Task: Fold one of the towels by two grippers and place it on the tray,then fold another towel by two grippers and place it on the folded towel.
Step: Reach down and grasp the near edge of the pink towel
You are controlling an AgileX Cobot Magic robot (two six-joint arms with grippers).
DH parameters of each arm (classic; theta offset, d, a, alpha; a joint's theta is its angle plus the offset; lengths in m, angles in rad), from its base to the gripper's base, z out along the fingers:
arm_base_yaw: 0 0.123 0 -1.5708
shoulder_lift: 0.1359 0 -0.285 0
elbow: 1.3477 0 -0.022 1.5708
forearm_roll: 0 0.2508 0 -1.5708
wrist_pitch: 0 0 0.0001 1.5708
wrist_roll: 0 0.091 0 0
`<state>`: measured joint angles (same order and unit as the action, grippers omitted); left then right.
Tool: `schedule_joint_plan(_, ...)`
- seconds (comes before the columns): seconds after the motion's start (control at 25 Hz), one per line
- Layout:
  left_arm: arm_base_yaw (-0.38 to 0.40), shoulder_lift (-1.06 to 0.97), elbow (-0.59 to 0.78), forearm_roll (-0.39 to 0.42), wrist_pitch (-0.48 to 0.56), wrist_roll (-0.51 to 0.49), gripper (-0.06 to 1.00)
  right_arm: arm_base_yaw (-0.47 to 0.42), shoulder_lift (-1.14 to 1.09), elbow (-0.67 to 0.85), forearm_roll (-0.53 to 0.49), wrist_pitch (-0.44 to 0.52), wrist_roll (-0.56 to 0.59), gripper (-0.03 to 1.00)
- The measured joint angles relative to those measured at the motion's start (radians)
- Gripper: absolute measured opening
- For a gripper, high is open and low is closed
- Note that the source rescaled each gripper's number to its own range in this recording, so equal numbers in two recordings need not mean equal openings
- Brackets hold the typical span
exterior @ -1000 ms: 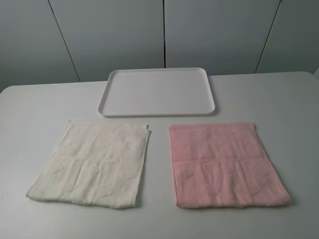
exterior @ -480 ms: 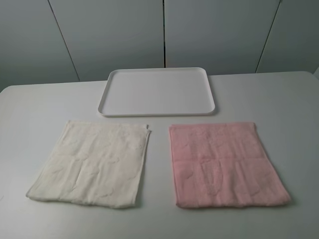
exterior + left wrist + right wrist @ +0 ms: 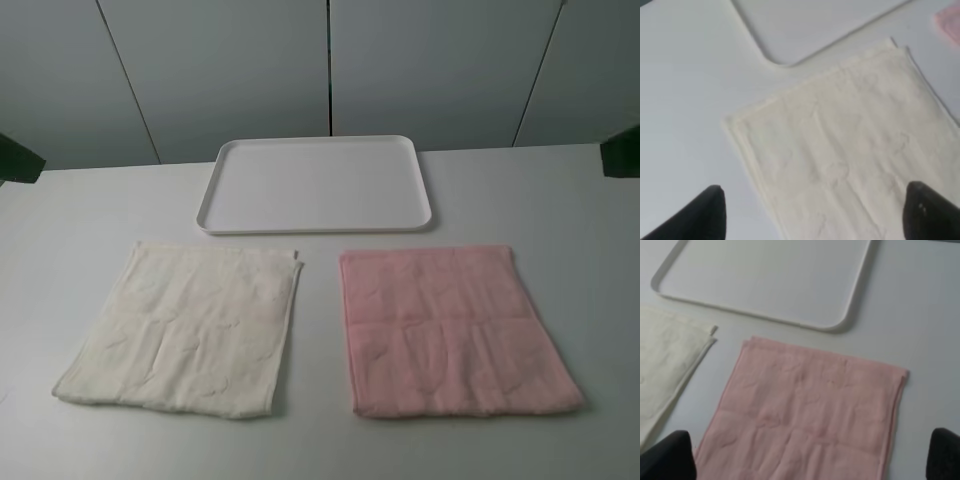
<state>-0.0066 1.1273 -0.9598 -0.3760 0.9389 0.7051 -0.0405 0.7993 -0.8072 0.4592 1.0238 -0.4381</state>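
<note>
Plainly nothing is folded yet. The pale pink terry cloth towel lies flat on the white counter directly below the right pincer, and the flat white rectangular plastic tray sits bare just beyond it. The cream-white terry cloth towel lies spread below the left pincer, beside the pink one but not touching it.

To do the opening step well, I judge that both pincers should come down on the two corners of one edge of the pink towel (the left one would have to cross over from above the cream cloth). They should pinch cleanly, lift level together, and lay that edge squarely on the opposite edge, so the fold fits the tray.

Each pincer has its black fingers spread wide. Neither holds or touches anything, and both hang clear above the cloth.
</note>
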Motion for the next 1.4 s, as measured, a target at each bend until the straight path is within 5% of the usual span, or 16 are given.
schedule_joint_plan(0.36, -0.382, 0.335, -0.143, 0.1, -0.065, 0.002, 0.92, 0.0, 0.355, -0.159, 0.066, 0.029, -0.199, 1.0)
schedule_joint_plan(0.76, -0.814, 0.694, -0.332, 0.266, -0.039, -0.023, 0.92, 0.0, 0.407, -0.163, -0.179, 0.09, -0.212, 1.0)
schedule_joint_plan(1.12, -1.035, 0.891, -0.371, 0.292, -0.049, -0.047, 0.92, 0.0, 0.407, -0.161, -0.33, 0.129, -0.306, 1.0)
schedule_joint_plan(1.4, -1.082, 0.932, -0.372, 0.294, -0.057, -0.067, 0.92, 0.0, 0.407, -0.13, -0.345, 0.133, -0.45, 1.0)
